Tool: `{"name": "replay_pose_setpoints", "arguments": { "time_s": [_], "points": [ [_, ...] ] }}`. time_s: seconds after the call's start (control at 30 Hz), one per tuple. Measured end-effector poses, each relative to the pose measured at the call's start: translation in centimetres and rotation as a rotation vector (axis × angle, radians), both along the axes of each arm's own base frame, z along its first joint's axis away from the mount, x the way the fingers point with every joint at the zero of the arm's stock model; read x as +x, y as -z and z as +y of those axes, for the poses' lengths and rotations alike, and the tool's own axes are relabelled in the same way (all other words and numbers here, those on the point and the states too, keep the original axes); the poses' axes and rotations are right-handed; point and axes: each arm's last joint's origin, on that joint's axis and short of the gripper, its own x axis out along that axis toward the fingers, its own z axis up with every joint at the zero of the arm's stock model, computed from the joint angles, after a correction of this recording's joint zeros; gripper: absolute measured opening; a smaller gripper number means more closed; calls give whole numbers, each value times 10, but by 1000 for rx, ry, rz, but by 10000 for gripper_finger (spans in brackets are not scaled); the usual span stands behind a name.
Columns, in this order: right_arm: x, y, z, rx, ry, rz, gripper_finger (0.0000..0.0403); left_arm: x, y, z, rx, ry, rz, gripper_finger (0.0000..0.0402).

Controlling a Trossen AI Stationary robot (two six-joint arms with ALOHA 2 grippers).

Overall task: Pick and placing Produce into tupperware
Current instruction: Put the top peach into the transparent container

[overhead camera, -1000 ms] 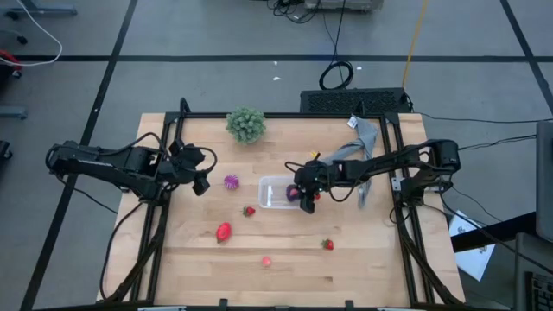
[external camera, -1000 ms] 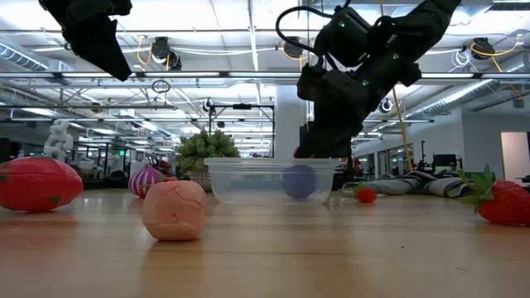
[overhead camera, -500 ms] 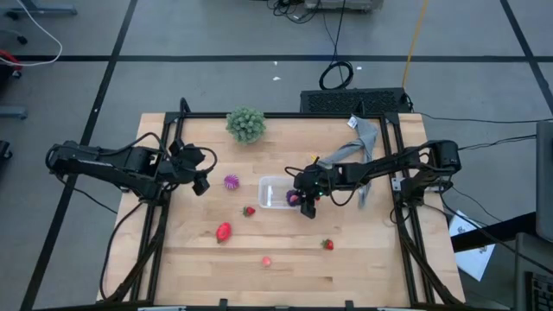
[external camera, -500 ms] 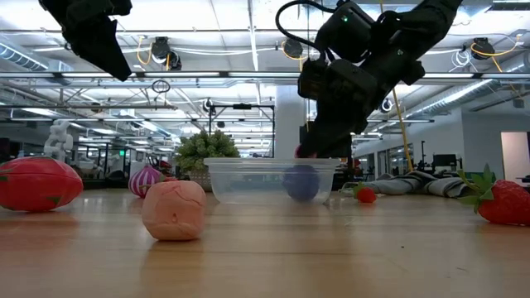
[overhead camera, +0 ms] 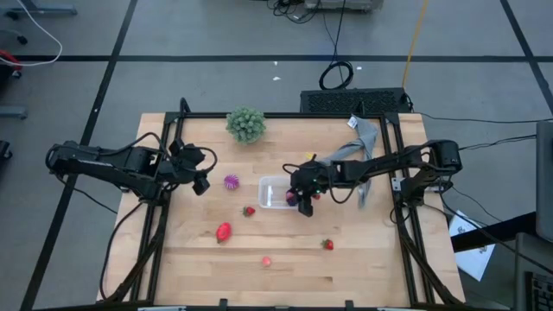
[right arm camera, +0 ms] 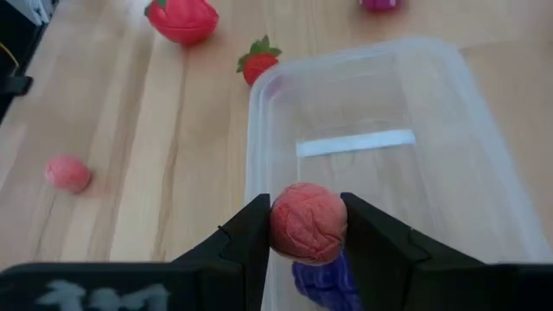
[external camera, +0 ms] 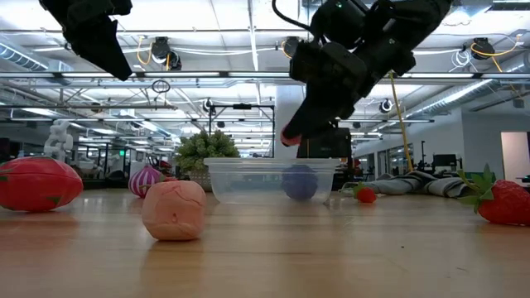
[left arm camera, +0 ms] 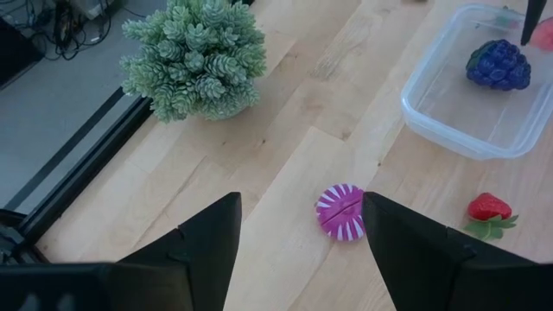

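Note:
The clear tupperware (overhead camera: 275, 192) stands mid-table with a dark purple grape cluster (right arm camera: 324, 281) in it, which also shows in the low view (external camera: 300, 182). My right gripper (overhead camera: 304, 202) is over the tupperware's right end, shut on a round pinkish-red fruit (right arm camera: 309, 222). My left gripper (overhead camera: 201, 183) is open and empty above the table's left part, near the spiky magenta ball (left arm camera: 342, 212). Three strawberries (overhead camera: 249, 210) (overhead camera: 327, 244), a larger red fruit (overhead camera: 224, 231) and a pink one (overhead camera: 266, 260) lie on the table. My right gripper pinches the round fruit by its two opposite sides (right arm camera: 278, 226) between its two fingers. The fingers slant down from the table's right side. The fruit is lifted clear, above the tupperware's rim (external camera: 273, 161) and over its inside.
A green bushy plant (overhead camera: 245, 124) stands at the far left of the table. A grey cloth (overhead camera: 359, 142) lies at the far right corner. Black frame rails run along both side edges. The near half of the table holds only the scattered fruits.
My right gripper has risen from just above the tupperware's rim and gone a little toward the table's left, still shut on the pinkish-red fruit, which is now higher over the tupperware.

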Motion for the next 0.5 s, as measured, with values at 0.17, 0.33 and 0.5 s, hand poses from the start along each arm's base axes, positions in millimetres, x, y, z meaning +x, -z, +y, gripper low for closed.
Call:
{"name": "replay_pose_setpoints", "arguments": {
  "time_s": [0.17,0.33,0.5],
  "points": [
    [1,-3,-8,-21,9,28,123,0,0,0,0,1,0,243],
    [-2,-1,-17,-19,40,53,123,0,0,0,1,1,0,243],
    [-2,-1,-26,-19,65,53,123,0,0,0,0,1,-3,244]
  ]
}}
